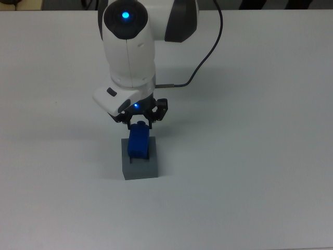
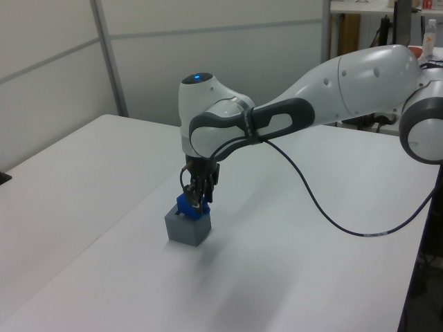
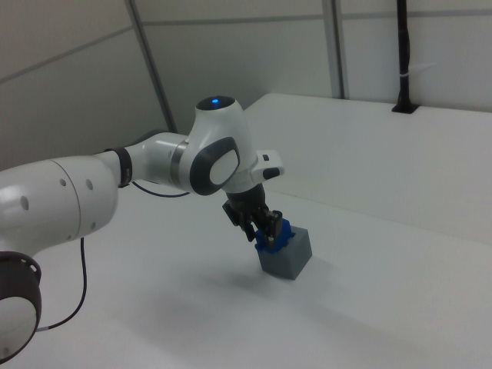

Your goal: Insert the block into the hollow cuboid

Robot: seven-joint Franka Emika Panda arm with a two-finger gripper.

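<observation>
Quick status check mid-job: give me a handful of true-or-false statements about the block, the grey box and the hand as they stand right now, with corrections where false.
1. The blue block sits partly in the top of the grey box. True.
2. The block lies flat on the table beside the box. False: it is in the box's top opening and sticks out above the rim.
3. The hand is right at the block's upper end. True.
4. A black cable runs from the arm's wrist. True.
5. The grey box is tipped on its side. False: it stands upright on the table, opening upward.
6. A second block lies on the table. False: only one block shows in all three views.
</observation>
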